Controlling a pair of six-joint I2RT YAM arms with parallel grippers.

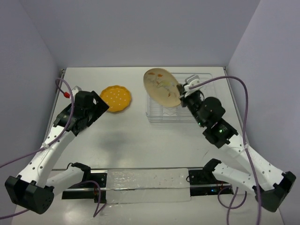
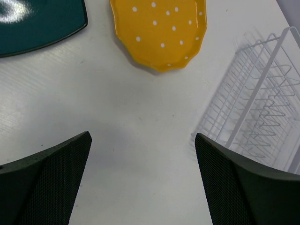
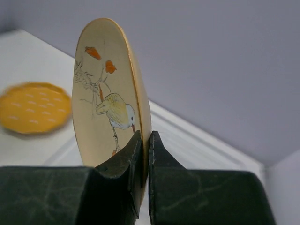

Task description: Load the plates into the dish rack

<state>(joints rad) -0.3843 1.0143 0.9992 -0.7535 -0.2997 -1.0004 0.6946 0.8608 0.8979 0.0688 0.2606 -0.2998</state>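
R pincer (image 3: 144, 140) clenched on cream plate (image 1: 161, 86) rim; plate on edge, tilted, over rack (image 1: 168, 118) left end. L pincer (image 2: 143, 137) released above bench (image 1: 140, 140), near yellow plate (image 1: 116, 98). Teal plate (image 2: 37, 23) lies flat beside it.

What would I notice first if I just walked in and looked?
Probably the cream plate with a painted bird, pinched on its edge by the right gripper over the left end of the dish rack. Next, the bright yellow dotted plate, lying flat on the table by the open left gripper.
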